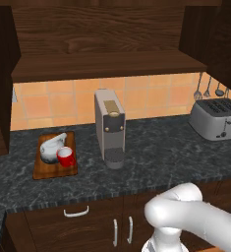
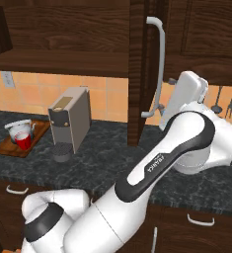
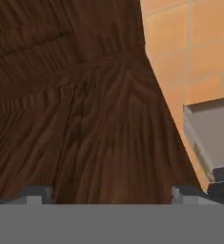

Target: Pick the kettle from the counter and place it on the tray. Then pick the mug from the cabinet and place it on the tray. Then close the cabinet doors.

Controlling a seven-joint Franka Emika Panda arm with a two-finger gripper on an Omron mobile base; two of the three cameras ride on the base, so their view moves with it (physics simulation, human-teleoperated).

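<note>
Kettle (image 1: 52, 146) and mug (image 1: 65, 156) already on tray (image 1: 43, 171) near worktop (image 1: 161, 152) left edge.
Cabinet doors (image 2: 137, 69) open, unclosed; pincer (image 3: 111, 196) spread, grasping nothing, close against door wood.

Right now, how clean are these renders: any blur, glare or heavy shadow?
Left base view: sharp, flat light, the cabinet interior dim, no glare on the kettle. Right base view: soft sheen on the white arm. Hand view: the door panel close up, its grain smeared and blocky, the claw tips mid-grey.
</note>
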